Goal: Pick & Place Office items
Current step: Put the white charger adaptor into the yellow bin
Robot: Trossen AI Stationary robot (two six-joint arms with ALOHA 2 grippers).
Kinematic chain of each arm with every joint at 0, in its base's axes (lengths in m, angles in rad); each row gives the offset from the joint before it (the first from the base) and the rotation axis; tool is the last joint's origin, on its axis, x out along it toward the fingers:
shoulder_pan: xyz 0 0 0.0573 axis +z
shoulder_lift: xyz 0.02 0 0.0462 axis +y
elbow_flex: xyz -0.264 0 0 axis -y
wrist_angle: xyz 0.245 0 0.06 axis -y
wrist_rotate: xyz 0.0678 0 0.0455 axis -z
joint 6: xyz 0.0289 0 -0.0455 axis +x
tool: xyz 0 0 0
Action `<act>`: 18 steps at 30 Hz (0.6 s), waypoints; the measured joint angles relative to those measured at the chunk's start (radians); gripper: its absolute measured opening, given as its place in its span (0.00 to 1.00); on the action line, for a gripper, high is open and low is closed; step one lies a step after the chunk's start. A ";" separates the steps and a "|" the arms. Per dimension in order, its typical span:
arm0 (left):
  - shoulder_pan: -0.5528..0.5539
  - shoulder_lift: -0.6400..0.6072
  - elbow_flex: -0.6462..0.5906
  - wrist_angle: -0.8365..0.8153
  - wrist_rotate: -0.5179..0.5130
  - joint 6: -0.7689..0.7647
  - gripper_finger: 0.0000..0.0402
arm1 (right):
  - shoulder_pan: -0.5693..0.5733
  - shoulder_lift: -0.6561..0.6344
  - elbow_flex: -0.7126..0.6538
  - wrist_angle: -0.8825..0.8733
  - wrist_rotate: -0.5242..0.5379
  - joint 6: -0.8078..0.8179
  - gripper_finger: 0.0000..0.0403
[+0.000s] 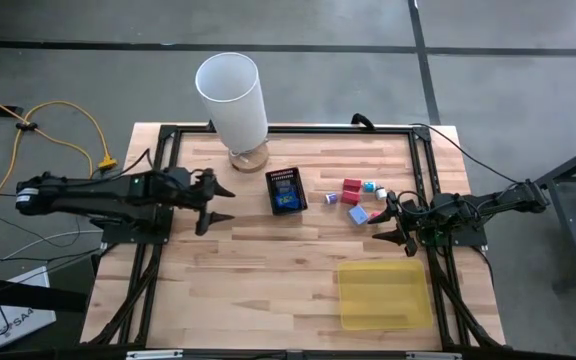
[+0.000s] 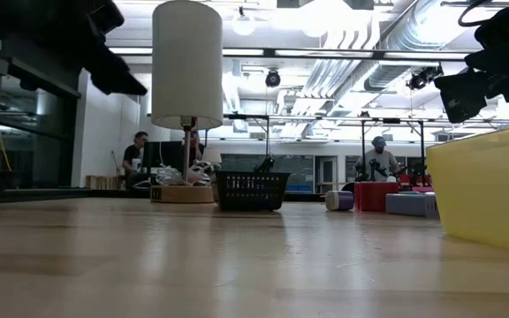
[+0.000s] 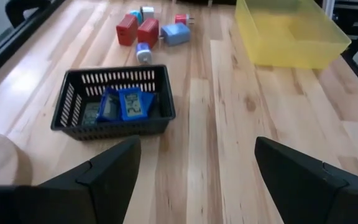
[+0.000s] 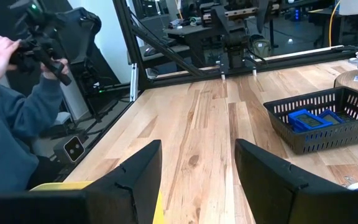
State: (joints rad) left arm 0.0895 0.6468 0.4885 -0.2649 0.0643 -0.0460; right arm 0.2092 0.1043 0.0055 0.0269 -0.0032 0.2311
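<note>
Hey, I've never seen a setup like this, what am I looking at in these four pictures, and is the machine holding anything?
It is a robot with two dark arms at a wooden table. One picture looks straight down, one sits at table height, and two come from cameras on the arms' wrists. The left pincer and the right pincer both hover open, holding nothing. On the table stand a white lamp, a black mesh basket with blue items inside, a cluster of small red, blue and purple blocks, and an empty yellow tray. A person in a blue sleeve sits beside the table.
</note>
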 joint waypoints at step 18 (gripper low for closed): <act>0.002 -0.119 -0.126 0.095 0.004 -0.008 0.77 | 0.000 0.000 0.000 0.000 0.000 0.000 0.47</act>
State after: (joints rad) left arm 0.0917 0.5280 0.3622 -0.1697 0.0681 -0.0536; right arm 0.2092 0.1043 0.0055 0.0269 -0.0032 0.2311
